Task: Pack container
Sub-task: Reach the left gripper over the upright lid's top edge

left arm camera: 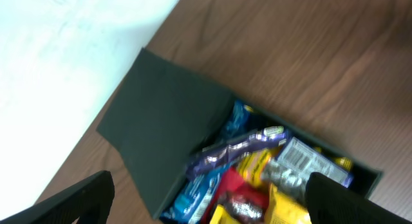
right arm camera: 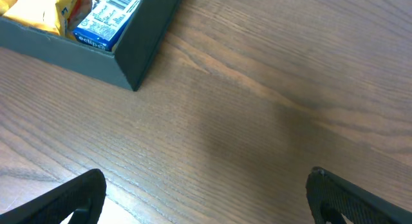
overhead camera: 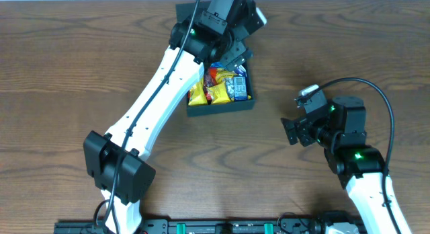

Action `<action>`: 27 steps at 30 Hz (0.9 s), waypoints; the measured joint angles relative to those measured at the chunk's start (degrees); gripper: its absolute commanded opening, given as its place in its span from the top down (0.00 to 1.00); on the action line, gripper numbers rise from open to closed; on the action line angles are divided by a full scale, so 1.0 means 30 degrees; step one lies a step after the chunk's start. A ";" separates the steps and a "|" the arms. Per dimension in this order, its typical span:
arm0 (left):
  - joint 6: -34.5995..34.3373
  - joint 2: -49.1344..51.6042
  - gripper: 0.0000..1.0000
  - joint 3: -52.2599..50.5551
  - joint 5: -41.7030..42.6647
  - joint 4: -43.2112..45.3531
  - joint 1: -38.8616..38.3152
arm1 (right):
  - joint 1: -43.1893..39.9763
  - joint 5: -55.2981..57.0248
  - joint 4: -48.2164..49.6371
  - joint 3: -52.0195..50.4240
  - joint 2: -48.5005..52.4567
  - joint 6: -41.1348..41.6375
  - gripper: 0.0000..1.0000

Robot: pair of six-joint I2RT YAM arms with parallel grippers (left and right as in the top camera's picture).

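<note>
The dark teal container [overhead camera: 222,110] sits at the table's top centre, its lid open, holding several snack packets [overhead camera: 220,86] in yellow, red, blue and silver. In the left wrist view its flap lid [left arm camera: 164,127] stands open over the packets [left arm camera: 257,179]. My left gripper [overhead camera: 238,56] hovers over the container's far side, open and empty; its fingers frame the packets [left arm camera: 209,201]. My right gripper [overhead camera: 290,132] is open and empty over bare table right of the container, whose corner [right arm camera: 138,53] shows in the right wrist view.
The wooden table [overhead camera: 74,72] surrounds the container. The left arm [overhead camera: 161,93] stretches diagonally across the container's left part. A white surface [left arm camera: 58,50] lies beyond the table's far edge.
</note>
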 measured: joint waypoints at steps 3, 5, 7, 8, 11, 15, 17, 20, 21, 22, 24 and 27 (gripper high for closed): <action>-0.0474 0.0000 0.05 0.0000 0.0219 0.0211 0.0160 | 0.0000 0.0000 0.0000 0.0000 0.0000 0.0000 0.01; -0.0692 0.0000 0.05 0.0000 0.0291 0.0386 0.0430 | 0.0000 0.0000 0.0000 0.0000 0.0000 0.0000 0.01; -0.0758 0.0000 0.05 0.0000 0.0306 0.0525 0.0831 | 0.0000 0.0000 0.0000 0.0000 0.0000 0.0000 0.01; -0.0750 0.0000 0.05 0.0000 0.0306 0.0568 0.1035 | 0.0000 0.0000 0.0000 0.0000 0.0000 0.0000 0.01; -0.0692 0.0350 0.05 0.0401 0.0291 0.0226 0.1639 | 0.0000 0.0000 -0.0007 0.0000 0.0000 0.0000 0.01; -0.0685 0.2499 0.05 0.3213 0.0306 -0.1413 0.2149 | 0.0000 0.0000 0.0000 0.0000 0.0000 0.0000 0.01; -0.0685 0.3781 0.05 0.4656 0.0379 -0.2033 0.2302 | 0.0000 -0.0007 -0.0007 0.0000 0.0000 0.0007 0.01; -0.0678 0.5566 0.05 0.6470 0.0510 -0.2674 0.2492 | 0.0000 0.0000 0.0000 0.0000 0.0000 0.0007 0.01; -0.0619 0.5996 0.05 0.6870 0.0517 -0.2856 0.2521 | 0.0000 0.0000 -0.0007 0.0000 0.0000 0.0000 0.01; -0.0459 0.6397 0.05 0.7242 0.0510 -0.3169 0.2557 | 0.0000 0.0000 0.0000 0.0000 0.0000 0.0000 0.01; 0.0000 0.6900 0.05 0.7657 0.0270 -0.3577 0.2565 | 0.0000 0.0000 0.0000 0.0000 0.0000 0.0007 0.01; 0.0656 0.7373 0.05 0.7854 -0.0146 -0.3344 0.2470 | 0.0000 0.0000 -0.0007 0.0000 0.0000 0.0000 0.01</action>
